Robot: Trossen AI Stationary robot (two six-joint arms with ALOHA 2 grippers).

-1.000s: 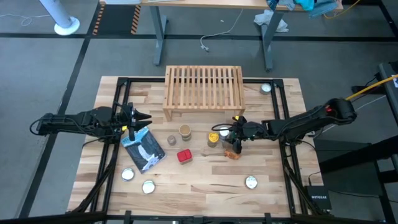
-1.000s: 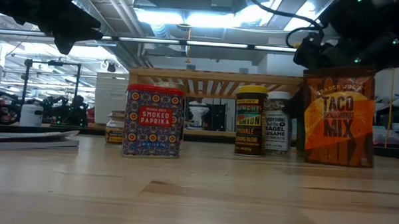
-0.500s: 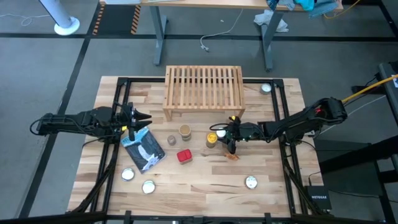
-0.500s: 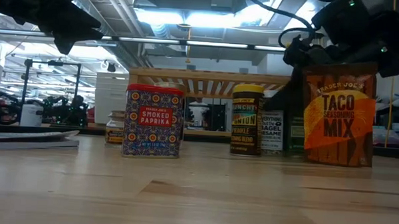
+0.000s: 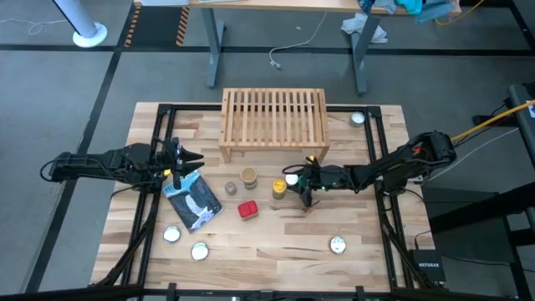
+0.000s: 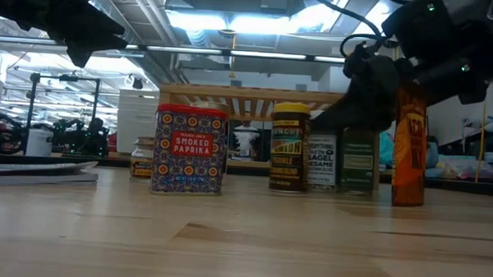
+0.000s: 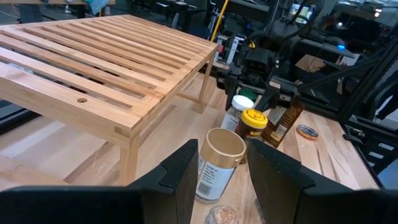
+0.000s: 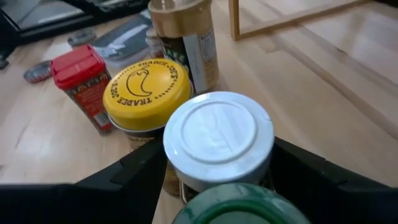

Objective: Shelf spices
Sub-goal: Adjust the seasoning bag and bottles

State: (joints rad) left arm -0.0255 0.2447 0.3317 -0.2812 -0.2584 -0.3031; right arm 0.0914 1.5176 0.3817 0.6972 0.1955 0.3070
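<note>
The shelf (image 5: 274, 121) stands at the table's far middle. In front of it, on the table, stand the tan-lidded jar (image 5: 248, 176), the small clear jar (image 5: 231, 189) and the red tin (image 5: 247, 210). My right gripper (image 5: 303, 186) is open. It reaches in low from the right, its fingers on either side of the white-lidded jar (image 8: 217, 140) and the green-lidded jar (image 8: 239, 205). The yellow-lidded jar (image 8: 146, 93) stands just beyond the white one. The orange packet (image 6: 409, 144) stands upright beside this gripper's near side. My left gripper (image 5: 191, 157) hangs open over the table's left. My right gripper comes from the table's right, slanting slightly down. The white-lidded jar's body (image 8: 186, 177) and the green-lidded jar stand upright on the table between its open fingers (image 8: 127, 177), the green one farther back. The lids hide whether the fingers touch the jars' sides.
A blue-and-white pouch (image 5: 194, 201) lies below my left gripper. Flat silver discs lie at the near left (image 5: 172, 234) (image 5: 199, 250), near right (image 5: 337, 245) and far right (image 5: 358, 118). Black frame rails run along the table's left and right sides.
My right gripper has gone toward the table's left edge, tipping its fingers lower. The yellow-, white- and green-lidded jars have slid left along the table with it. The orange packet has turned about, standing edge-on in the low view.
</note>
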